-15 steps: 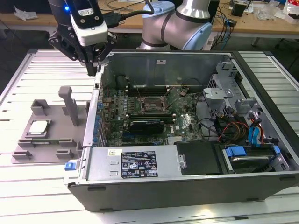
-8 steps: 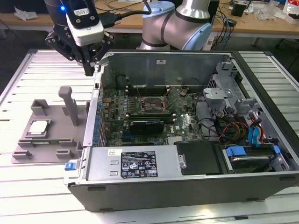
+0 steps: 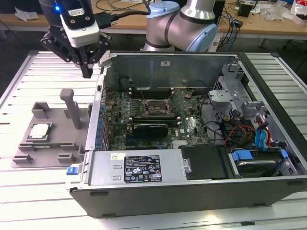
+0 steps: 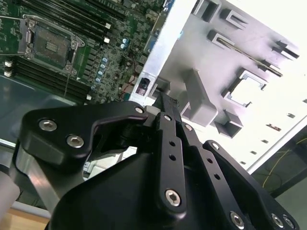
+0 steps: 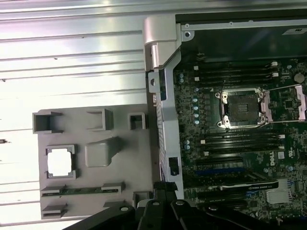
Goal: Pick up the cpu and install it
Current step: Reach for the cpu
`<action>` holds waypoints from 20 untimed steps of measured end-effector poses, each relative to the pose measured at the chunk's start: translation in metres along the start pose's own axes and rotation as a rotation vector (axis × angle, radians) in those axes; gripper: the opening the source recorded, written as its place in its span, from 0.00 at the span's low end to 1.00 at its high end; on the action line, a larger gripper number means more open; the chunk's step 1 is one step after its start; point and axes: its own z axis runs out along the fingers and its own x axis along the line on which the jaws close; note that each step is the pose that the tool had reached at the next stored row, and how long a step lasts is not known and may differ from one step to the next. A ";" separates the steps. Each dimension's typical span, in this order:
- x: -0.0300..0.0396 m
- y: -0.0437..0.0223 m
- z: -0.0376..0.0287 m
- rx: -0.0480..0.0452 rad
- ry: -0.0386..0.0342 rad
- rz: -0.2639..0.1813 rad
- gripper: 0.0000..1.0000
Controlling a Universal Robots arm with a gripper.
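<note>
socket (image 5: pixel 241 109) in both wrist views

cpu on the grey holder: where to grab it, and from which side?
Straight down from above: the cpu lies flat, metal top up, sunk in a pocket of the grey holder. Pinch two opposite edges at mid-side; the first wrist view suggests the pocket's walls wrap the corners and leave gaps there. A side approach looks blocked.

Above the cpu (image 3: pixel 40 130) in the grey fixture (image 3: pixel 57 125) the air is open, but a tall post (image 3: pixel 72 109) stands near it on the exterior view's right. The case wall (image 3: pixel 97 120) rises between the fixture and the uncovered socket (image 3: pixel 156 106), which lies open from above.
</note>
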 end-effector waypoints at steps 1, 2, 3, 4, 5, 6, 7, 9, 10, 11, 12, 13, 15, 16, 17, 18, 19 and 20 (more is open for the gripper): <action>0.0012 -0.0001 0.0000 0.0000 0.0000 0.000 0.11; 0.0025 -0.0002 -0.0001 0.0000 0.0001 0.000 0.11; 0.0050 -0.0004 -0.0001 0.0000 0.0000 0.000 0.11; 0.0074 -0.0006 -0.0002 0.0000 0.0000 0.000 0.11; 0.0098 -0.0007 -0.0003 0.0000 0.0001 0.000 0.11; 0.0130 -0.0010 -0.0003 0.0000 0.0001 0.000 0.11; 0.0152 -0.0011 -0.0004 0.0001 0.0001 0.000 0.11; 0.0210 -0.0016 -0.0005 -0.0001 0.0000 0.000 0.11; 0.0225 -0.0017 -0.0005 0.0000 0.0000 0.000 0.11; 0.0238 -0.0018 -0.0006 0.0000 0.0001 0.000 0.11; 0.0251 -0.0019 -0.0006 0.0000 0.0000 0.000 0.11; 0.0263 -0.0020 -0.0006 -0.0001 0.0000 0.000 0.11; 0.0296 -0.0022 -0.0007 0.0000 0.0001 0.000 0.11; 0.0311 -0.0023 -0.0008 0.0000 0.0001 0.000 0.11; 0.0325 -0.0024 -0.0008 0.0000 0.0001 0.000 0.11; 0.0337 -0.0025 -0.0008 0.0000 0.0000 0.000 0.11; 0.0347 -0.0026 -0.0008 0.0000 0.0001 0.000 0.11; 0.0372 -0.0028 -0.0009 0.0000 0.0001 0.000 0.11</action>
